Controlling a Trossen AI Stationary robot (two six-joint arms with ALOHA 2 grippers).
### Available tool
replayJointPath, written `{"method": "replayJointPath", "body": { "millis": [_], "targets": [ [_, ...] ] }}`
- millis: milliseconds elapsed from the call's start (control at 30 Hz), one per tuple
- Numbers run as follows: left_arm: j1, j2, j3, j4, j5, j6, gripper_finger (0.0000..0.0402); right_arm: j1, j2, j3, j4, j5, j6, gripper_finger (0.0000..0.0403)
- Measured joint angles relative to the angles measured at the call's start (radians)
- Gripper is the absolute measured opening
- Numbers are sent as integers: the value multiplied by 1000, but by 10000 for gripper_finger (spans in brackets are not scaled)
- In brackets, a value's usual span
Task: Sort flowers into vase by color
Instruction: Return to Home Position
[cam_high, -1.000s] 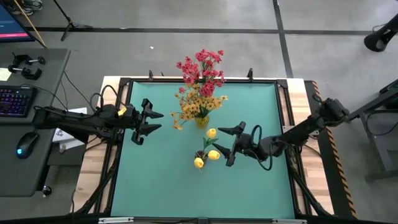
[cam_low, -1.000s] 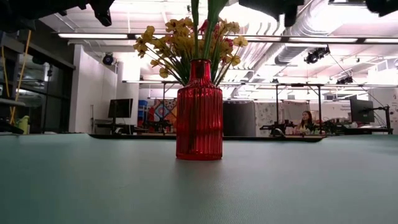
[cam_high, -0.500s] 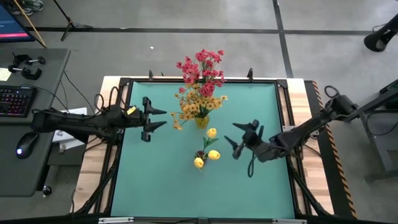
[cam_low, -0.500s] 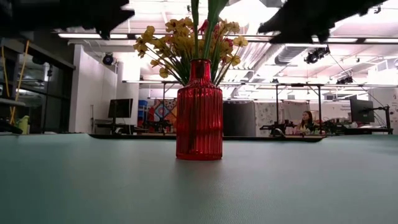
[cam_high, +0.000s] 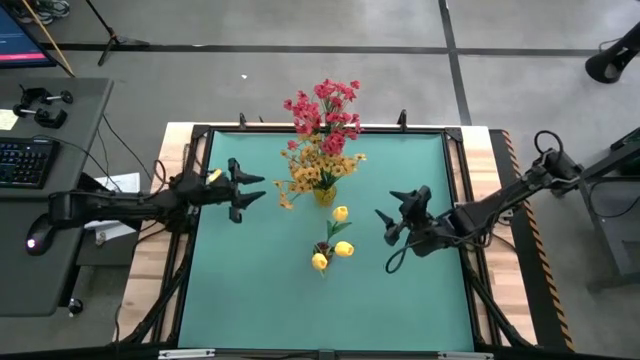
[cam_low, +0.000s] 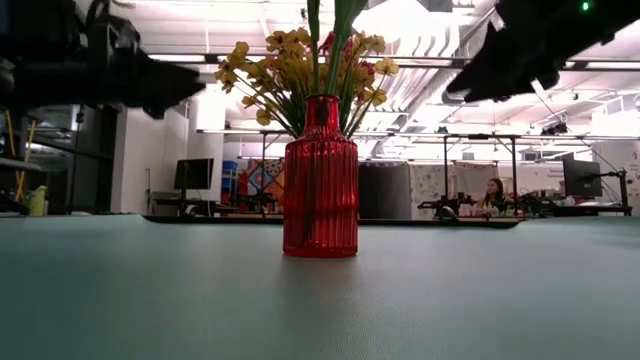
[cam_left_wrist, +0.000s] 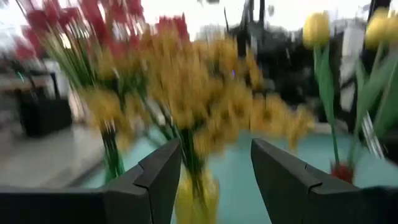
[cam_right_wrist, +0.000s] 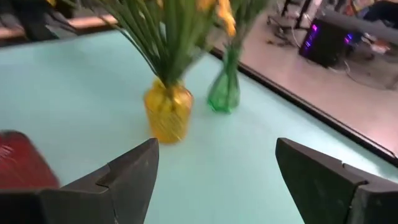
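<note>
Left gripper (cam_high: 258, 190) spread empty, right gripper (cam_high: 390, 208) spread empty, yellow tulips (cam_high: 343, 248) in red vase (cam_low: 320, 190)

Plain teal bench (cam_high: 250, 290); ribbed red glass vase (cam_low: 320, 190); yellow glass vase (cam_right_wrist: 166, 115); green glass vase (cam_right_wrist: 222, 93); yellow tulips (cam_high: 340, 213), orange-yellow blossoms (cam_high: 310, 170) and pink-red blossoms (cam_high: 325, 108), all green-stemmed.

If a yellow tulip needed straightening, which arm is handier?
Probably right: the open right gripper hangs nearer the red vase of tulips; the left gripper faces the yellow vase instead.
</note>
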Motion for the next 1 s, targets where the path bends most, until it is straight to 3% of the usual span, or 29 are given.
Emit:
{"method": "replayJointPath", "body": {
  "millis": [133,267,400,633,800,1000],
  "targets": [
    [17,4,-1,-69,23,-11,184,-19,0,0,-162,-26,116,311],
    [17,2,0,-10,17,-11,184,-45,0,-1,-363,-62,295,311],
    [17,2,0,33,-33,-4,184,-86,-14,-85,-319,-112,342,304],
    [17,2,0,31,-53,-3,184,-261,-124,-277,19,-182,113,250],
    [17,2,0,30,-53,-3,184,-369,-291,-312,83,-214,-84,214],
    [17,2,0,27,-53,-2,184,-415,-511,-419,97,-273,-117,179]
  ]
}}
